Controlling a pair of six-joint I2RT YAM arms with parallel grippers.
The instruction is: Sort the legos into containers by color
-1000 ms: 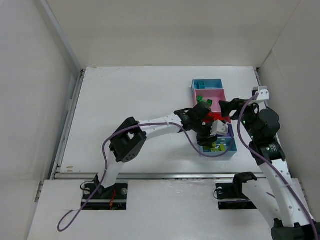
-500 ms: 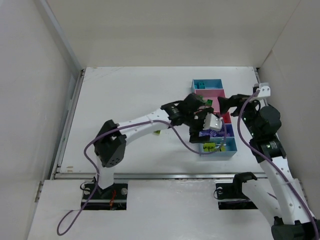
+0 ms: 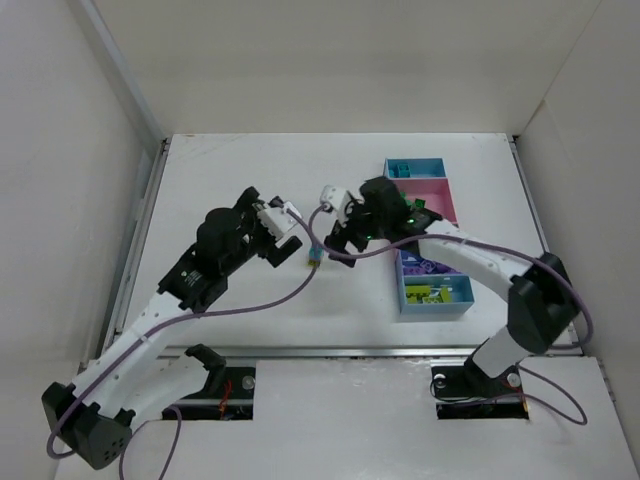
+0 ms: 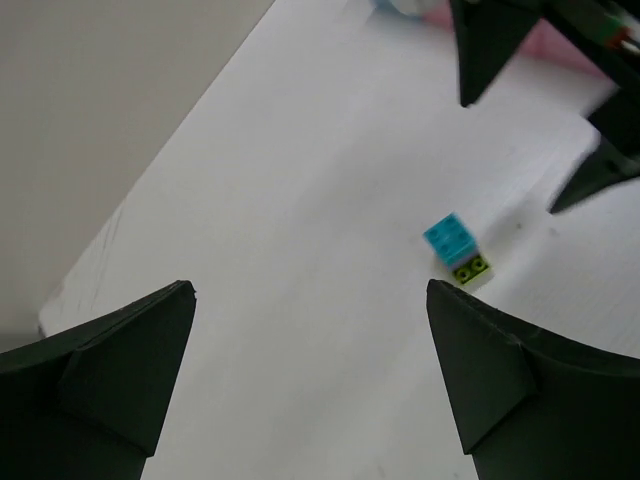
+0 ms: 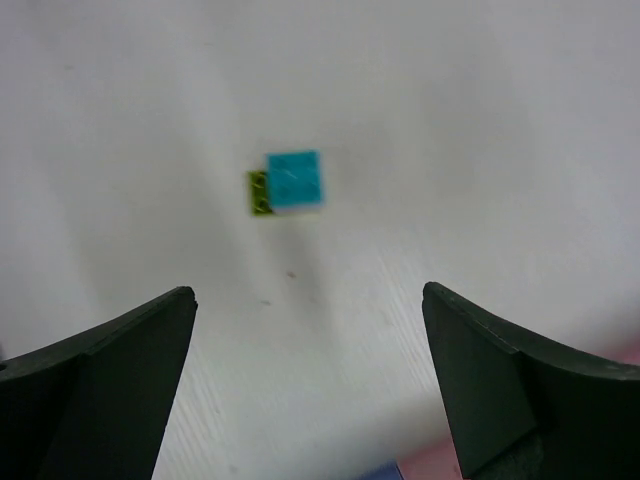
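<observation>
**Both my grippers open over one pair of loose bricks**

My left gripper and right gripper both stand wide apart and hold nothing; they face each other well above the table, near one another. Between them lie a teal brick and a yellow-green brick, touching; I cannot tell whether they are clipped together. The bins sit well apart to my right; my right arm stretches across them. The risks, as I judge them: if both grippers go for the same spot, their fingers could knock together; a grab that takes both bricks would put two colours in one bin; an off-centre pinch could flick so small a brick away; my right forearm, if lowered, could shove the bins.
</observation>
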